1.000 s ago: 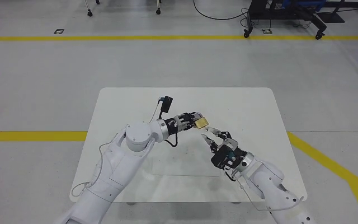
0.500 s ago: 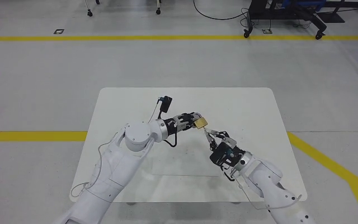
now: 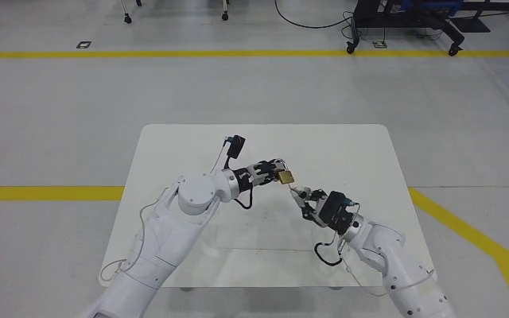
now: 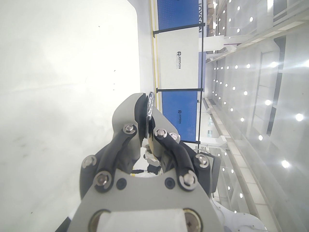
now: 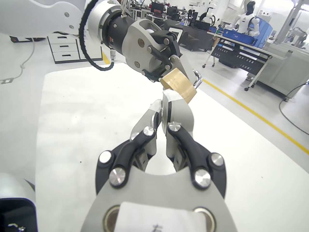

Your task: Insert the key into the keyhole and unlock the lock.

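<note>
A brass padlock (image 3: 285, 176) with a silver shackle (image 5: 198, 79) hangs in the air over the middle of the white table (image 3: 191, 151). My left gripper (image 3: 275, 174) is shut on it, and the lock's silver edge (image 4: 150, 101) pokes out between the left gripper's pads (image 4: 147, 113). My right gripper (image 5: 162, 103) is shut, with its tips pressed against the padlock's (image 5: 179, 86) lower end. The key sits hidden between its pads. In the top view the right gripper (image 3: 300, 193) points up and left at the lock.
Bare table top (image 5: 79, 107) lies all around and below both grippers. The table's right edge (image 5: 241, 112) borders a floor with a yellow line (image 5: 253, 114). Workbenches and carts (image 5: 241, 47) stand far behind.
My right wrist has swung out to the right and turned, while its fingertips stayed at the padlock's end. The left arm and the padlock barely moved.
</note>
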